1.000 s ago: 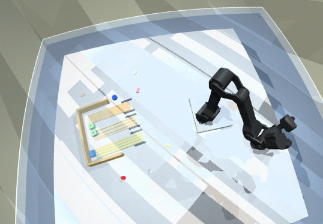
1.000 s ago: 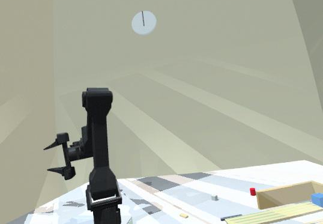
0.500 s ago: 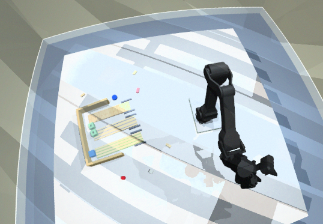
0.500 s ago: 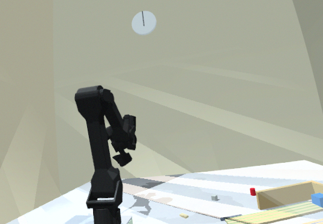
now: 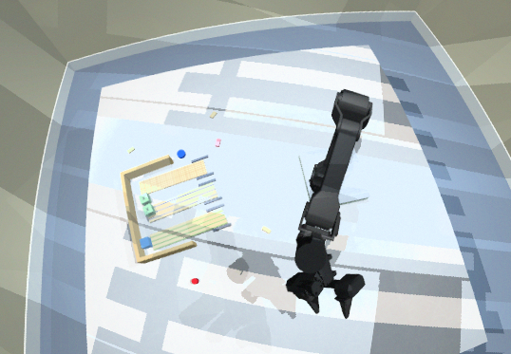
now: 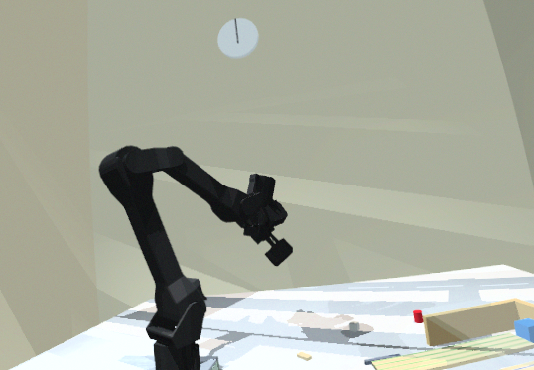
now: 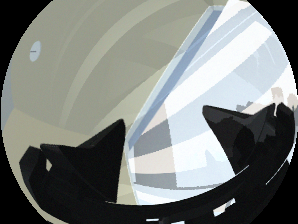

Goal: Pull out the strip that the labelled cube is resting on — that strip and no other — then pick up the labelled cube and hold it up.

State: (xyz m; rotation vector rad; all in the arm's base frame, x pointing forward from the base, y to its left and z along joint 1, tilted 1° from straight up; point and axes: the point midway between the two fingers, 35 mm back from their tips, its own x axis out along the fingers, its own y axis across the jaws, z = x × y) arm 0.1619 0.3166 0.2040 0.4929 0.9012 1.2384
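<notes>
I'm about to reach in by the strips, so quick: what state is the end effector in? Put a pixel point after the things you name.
End effector (image 5: 331,313) (image 6: 279,253) (image 7: 165,116): open, holding nothing.

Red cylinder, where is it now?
In the top view, the small red cylinder lies below the tan wooden frame, outside it.

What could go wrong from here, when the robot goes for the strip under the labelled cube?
The two green cubes sit very close together, so the open gripper might bump one while lifting the other. The strips lie in narrow, closely spaced rows, so it could catch a neighbour strip. The wooden frame stands close behind the cubes and could get in the way of the fingers.
</notes>
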